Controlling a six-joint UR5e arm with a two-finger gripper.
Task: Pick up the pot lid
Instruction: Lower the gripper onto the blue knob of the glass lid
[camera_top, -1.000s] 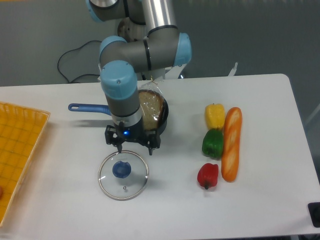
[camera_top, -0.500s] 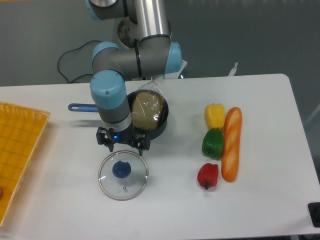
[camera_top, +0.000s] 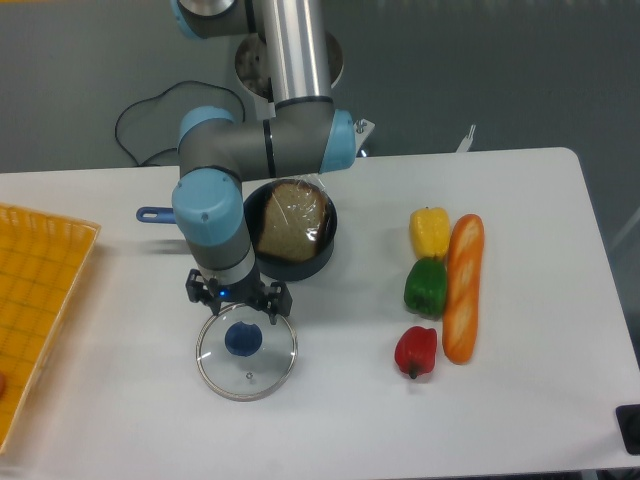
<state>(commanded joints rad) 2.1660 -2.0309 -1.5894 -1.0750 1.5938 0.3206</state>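
Observation:
The gripper (camera_top: 239, 304) is over the back part of the pot lid, its two dark fingers standing apart with nothing between them. The round glass pot lid (camera_top: 248, 378) lies on the table left of centre, with a thin metal rim and a dark blue knob (camera_top: 243, 339) at its middle. The knob shows just in front of the fingers, not between them. The lid's back edge is partly covered by the fingers. How high the fingertips are above the glass, I cannot tell.
Behind the gripper is a black pan (camera_top: 326, 246) with a brown item in plastic, a blue handle (camera_top: 157, 215) showing to its left. An orange basket (camera_top: 38, 300) stands at left. On the right lie a yellow pepper (camera_top: 430, 233), green pepper (camera_top: 426, 287), red pepper (camera_top: 416, 352) and bread (camera_top: 463, 290).
The arm and gripper have moved left and toward the camera, coming lower over the lid's back part. More of the black pan is uncovered. The lid has not moved.

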